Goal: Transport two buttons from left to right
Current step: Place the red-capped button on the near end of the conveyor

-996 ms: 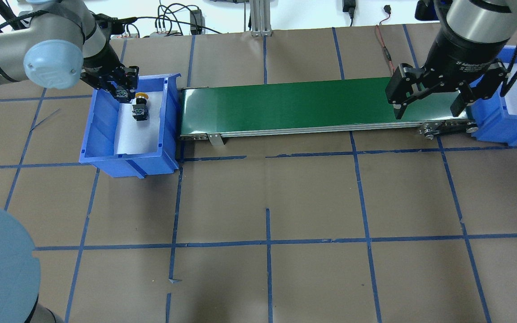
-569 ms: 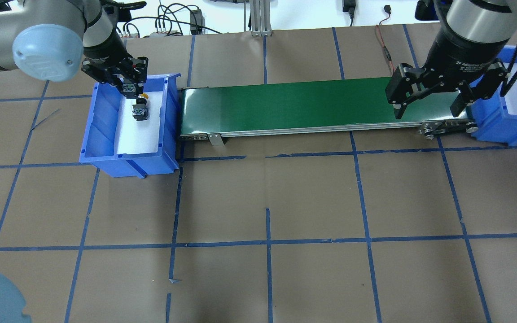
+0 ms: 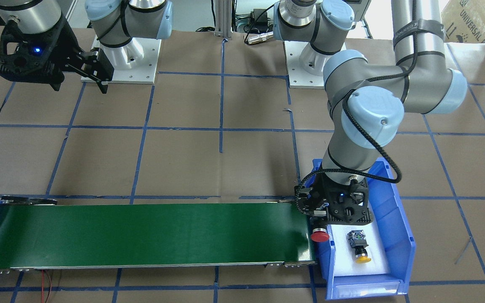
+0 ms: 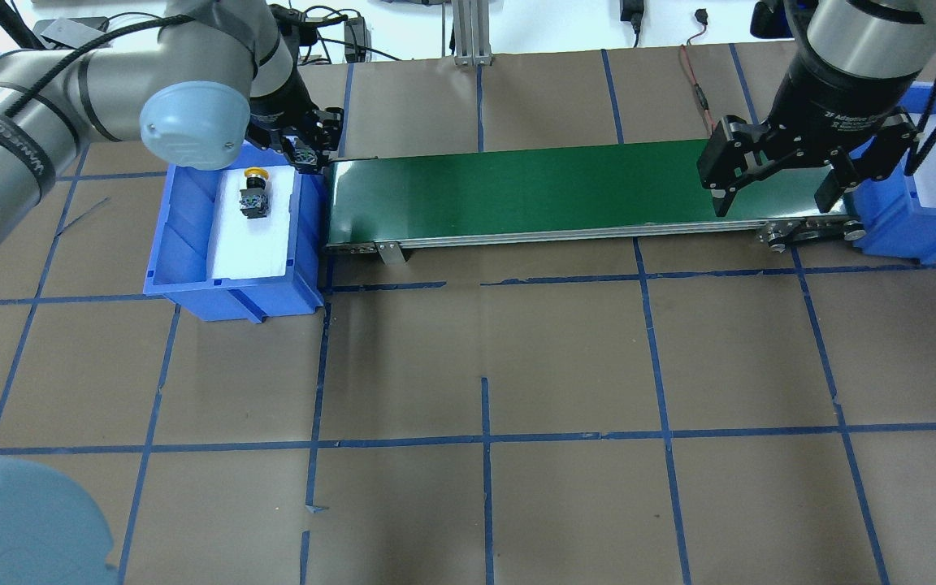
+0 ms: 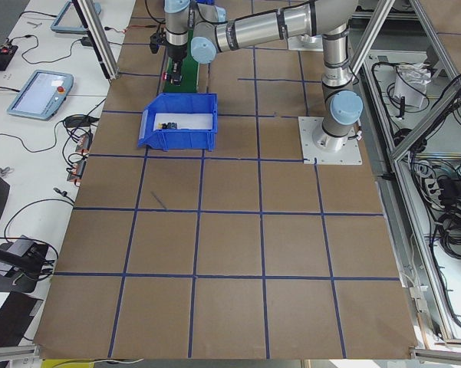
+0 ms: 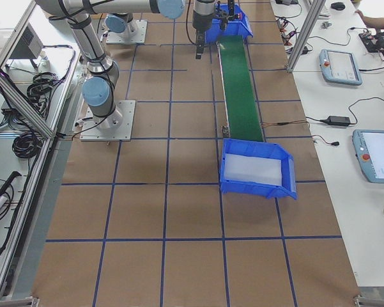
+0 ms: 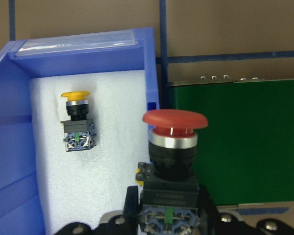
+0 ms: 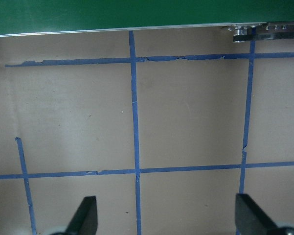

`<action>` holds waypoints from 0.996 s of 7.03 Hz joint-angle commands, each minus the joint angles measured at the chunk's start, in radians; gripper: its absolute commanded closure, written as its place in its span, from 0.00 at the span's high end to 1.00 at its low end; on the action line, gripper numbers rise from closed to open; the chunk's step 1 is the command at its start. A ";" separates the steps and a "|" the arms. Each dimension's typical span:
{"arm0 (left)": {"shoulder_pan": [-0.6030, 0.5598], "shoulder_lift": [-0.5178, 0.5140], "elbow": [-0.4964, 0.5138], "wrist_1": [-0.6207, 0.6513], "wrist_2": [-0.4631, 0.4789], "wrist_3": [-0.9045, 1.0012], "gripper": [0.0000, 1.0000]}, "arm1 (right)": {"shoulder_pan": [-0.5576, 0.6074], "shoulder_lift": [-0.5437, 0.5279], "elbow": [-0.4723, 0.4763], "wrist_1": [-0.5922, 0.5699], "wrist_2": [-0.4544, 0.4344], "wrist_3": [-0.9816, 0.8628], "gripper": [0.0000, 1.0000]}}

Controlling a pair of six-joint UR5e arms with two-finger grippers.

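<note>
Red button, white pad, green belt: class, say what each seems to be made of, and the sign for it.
Red button: the cap looks like smooth matt plastic, by its even colour; the shiny ring below looks like metal. White pad: foam, by its grainy, pitted face. Green belt: smooth, faintly glossy, probably rubber or plastic.

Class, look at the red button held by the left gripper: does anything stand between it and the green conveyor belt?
Nothing visible does. The left gripper holds the red button over the belt-side wall of the blue bin, at the bare end of the green belt.
</note>
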 commanded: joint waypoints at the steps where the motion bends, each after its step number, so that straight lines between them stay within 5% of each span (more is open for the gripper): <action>1: -0.054 -0.059 0.007 0.066 0.000 -0.019 0.22 | 0.000 0.000 0.001 0.001 0.000 0.000 1.00; 2: -0.057 -0.061 -0.002 0.066 0.002 -0.024 0.24 | 0.000 0.000 0.001 0.001 0.000 0.000 1.00; 3: -0.057 -0.061 -0.011 0.066 0.014 -0.021 0.92 | 0.000 0.001 0.001 0.001 0.000 0.000 1.00; 7: -0.028 -0.021 0.013 0.022 0.072 -0.012 1.00 | 0.000 0.000 0.001 0.001 0.000 0.000 1.00</action>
